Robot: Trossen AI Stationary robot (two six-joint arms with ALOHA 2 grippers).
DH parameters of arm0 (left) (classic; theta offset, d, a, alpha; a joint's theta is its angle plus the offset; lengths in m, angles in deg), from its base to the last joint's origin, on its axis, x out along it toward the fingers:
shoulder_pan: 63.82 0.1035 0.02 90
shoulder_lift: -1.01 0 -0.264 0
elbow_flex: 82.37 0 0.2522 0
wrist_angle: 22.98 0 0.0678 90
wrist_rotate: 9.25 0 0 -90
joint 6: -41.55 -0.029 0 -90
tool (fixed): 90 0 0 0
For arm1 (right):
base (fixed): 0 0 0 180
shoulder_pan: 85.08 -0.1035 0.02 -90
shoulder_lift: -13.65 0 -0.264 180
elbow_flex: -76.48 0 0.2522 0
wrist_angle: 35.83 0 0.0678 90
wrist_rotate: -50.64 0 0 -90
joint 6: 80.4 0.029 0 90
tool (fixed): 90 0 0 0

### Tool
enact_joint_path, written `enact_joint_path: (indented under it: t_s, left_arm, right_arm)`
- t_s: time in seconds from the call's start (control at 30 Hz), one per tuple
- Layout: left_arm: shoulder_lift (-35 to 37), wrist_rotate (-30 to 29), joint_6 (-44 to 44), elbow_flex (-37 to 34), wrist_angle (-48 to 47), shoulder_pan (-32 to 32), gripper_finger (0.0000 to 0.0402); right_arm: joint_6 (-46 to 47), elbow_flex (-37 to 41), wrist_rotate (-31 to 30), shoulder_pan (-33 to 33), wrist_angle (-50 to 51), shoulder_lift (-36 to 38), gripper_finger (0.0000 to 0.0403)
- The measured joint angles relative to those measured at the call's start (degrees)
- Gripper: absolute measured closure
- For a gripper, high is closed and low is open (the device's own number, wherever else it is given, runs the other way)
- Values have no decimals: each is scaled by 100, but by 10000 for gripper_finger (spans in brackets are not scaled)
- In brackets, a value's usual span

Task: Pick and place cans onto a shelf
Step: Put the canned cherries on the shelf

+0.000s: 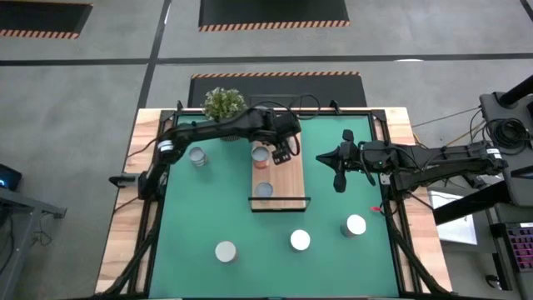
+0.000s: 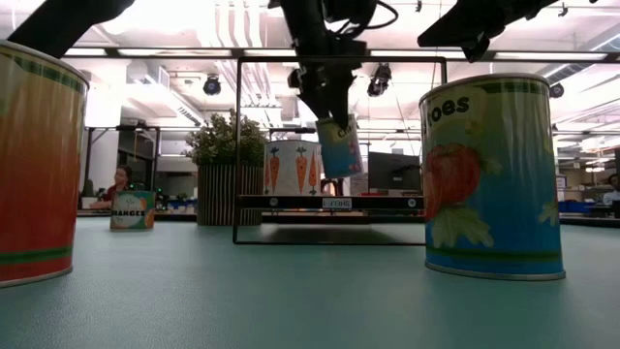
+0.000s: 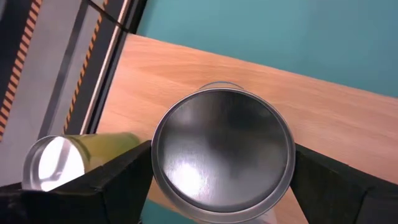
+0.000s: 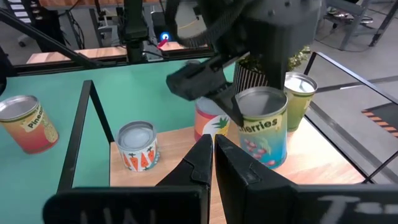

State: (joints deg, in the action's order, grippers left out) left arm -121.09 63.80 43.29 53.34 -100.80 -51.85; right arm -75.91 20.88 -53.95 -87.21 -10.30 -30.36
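Observation:
My left gripper [image 1: 283, 150] is shut on a blue-labelled can [image 2: 339, 145] above the far part of the shelf [image 1: 287, 177], a light-brown board with a black wire frame. Two more cans stand on the board: a red one [image 1: 261, 155] at its far left and a carrot-labelled one [image 1: 264, 190] near its near end. Another can [image 1: 197, 156] stands on the green mat left of the shelf, and three cans [image 1: 300, 241] stand near the mat's near edge. My right gripper [image 1: 321, 157] hovers shut and empty to the right of the shelf. My left gripper pinches the can's side wall [image 3: 155, 163] between its two fingers [image 3: 118, 177], just below the top rim, on opposite sides. The fingers come from above, slanting down. In the low view the can hangs slightly tilted, its bottom [image 2: 344, 171] clear of the board.
A potted plant [image 1: 223, 103] stands at the mat's far edge left of the shelf's far end. A yellow-green can [image 4: 301, 93] stands by it. In the low view two cans [image 2: 494, 179] loom close at the near edge. Free green mat lies between the shelf and the near cans.

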Motion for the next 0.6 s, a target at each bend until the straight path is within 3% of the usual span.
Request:
enact_joint_path:
  t_s: [0.6]
  left_arm:
    - [-169, 2, -127, -55, 59, 20, 82]
  right_arm:
    - [-20, 2, -1, 0, 2, 0, 394]
